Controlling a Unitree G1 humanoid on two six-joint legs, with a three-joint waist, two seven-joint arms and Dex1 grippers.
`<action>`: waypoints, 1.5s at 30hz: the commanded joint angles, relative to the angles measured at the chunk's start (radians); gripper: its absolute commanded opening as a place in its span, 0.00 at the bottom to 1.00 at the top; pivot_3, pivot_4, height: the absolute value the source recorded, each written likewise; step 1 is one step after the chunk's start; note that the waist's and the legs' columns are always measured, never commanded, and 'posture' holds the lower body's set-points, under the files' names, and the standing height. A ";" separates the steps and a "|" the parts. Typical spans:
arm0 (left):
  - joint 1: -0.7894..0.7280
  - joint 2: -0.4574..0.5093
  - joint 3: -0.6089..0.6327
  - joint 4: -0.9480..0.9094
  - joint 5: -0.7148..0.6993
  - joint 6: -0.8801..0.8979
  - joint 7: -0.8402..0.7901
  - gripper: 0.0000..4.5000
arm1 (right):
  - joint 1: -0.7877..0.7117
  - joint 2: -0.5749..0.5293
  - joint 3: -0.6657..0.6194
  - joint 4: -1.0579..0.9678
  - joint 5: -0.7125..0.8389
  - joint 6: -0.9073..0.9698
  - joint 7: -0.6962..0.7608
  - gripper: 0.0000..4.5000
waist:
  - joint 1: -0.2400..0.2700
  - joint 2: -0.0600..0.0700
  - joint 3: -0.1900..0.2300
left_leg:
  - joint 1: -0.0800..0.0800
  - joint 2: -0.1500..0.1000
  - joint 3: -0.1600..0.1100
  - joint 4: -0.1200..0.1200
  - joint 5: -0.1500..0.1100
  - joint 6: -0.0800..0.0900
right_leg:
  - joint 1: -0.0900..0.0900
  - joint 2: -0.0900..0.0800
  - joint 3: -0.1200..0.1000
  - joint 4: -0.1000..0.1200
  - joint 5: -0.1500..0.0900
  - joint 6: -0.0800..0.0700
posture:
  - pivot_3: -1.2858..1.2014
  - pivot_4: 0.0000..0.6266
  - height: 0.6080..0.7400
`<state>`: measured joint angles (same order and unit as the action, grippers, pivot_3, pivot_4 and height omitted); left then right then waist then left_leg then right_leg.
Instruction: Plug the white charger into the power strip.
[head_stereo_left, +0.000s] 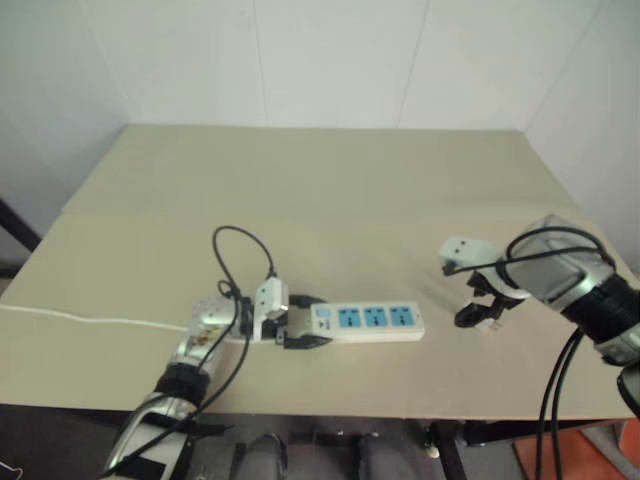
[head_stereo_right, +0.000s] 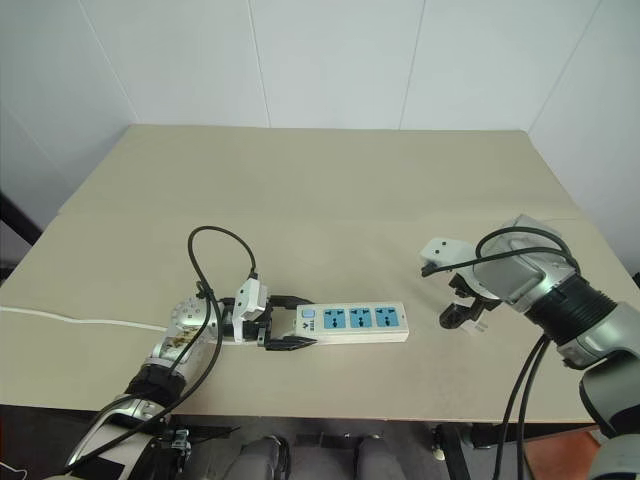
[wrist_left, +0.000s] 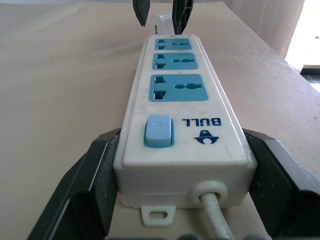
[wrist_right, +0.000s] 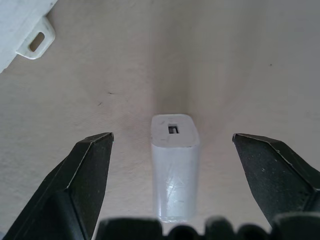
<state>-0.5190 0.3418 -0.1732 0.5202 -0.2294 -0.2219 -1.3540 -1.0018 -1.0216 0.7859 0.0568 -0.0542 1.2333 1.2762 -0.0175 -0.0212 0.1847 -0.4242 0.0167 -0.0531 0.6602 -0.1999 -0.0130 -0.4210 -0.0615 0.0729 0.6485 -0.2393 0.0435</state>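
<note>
Left claw (head_stereo_right: 285, 327) is pinching the switch end of the strip (head_stereo_right: 355, 322), a finger (wrist_left: 87, 190) on each long side, cord exiting between them. The strip lies flat on the counter (head_stereo_right: 330, 200) near the front edge, long axis running left to right, three blue sockets face up. Right claw (wrist_right: 172, 142) hangs spread wide, pointing steeply down over the charger (wrist_right: 174, 165), which lies flat on the counter between the two fingers (wrist_right: 85, 175), touching neither. In the right wrist view, the charger's long axis runs along the line the claw points, USB-port end away from us, so closing the fingers should land them on its two long sides. We can't see the prongs from here. The charger sits just beyond the strip's far end, right of it, so the right arm is clearly the nearer one; we judge a short drop and a close comes next, then a lift, a turn to get the prongs down, and a short carry left to a socket. There's plenty of bare counter around the charger and beyond the strip. The counter's right edge is near the right arm and the front edge is near both, so we keep the carry inboard.
</note>
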 joint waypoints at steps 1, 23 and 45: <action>0.004 0.000 -0.020 -0.001 0.015 0.000 -0.010 0.72 | 0.000 0.007 -0.021 -0.017 0.005 0.025 -0.012 1.00 | 0.000 0.000 0.000 | 0.000 0.000 0.000 0.000 0.000 0.000 | 0.000 0.000 0.000 0.000 0.000 0.000 | 0.52 0.24 1.00; 0.032 0.014 -0.022 -0.038 0.011 0.028 -0.003 0.72 | 0.005 0.026 -0.020 0.011 -0.009 0.005 -0.054 0.26 | -0.001 0.000 0.000 | 0.001 0.000 0.000 0.001 0.000 0.000 | 0.001 0.000 0.000 0.000 0.001 0.000 | 0.52 0.24 1.00; 0.017 0.047 -0.022 -0.043 -0.001 0.064 -0.032 0.72 | 0.318 0.452 -0.850 -0.072 0.570 -0.526 -0.034 0.26 | -0.003 -0.002 -0.002 | 0.003 0.000 -0.001 0.001 0.000 0.000 | 0.005 0.001 -0.001 0.001 0.002 0.000 | 0.52 0.24 1.00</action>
<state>-0.5147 0.3841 -0.1859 0.4905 -0.2381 -0.1753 -1.3890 -0.6866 -0.5857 -0.0170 -0.0137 0.4583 0.7700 1.2238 -0.0202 -0.0234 0.1827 -0.4202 0.0167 -0.0544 0.6607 -0.1997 -0.0127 -0.4151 -0.0608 0.0723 0.6492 -0.2371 0.0432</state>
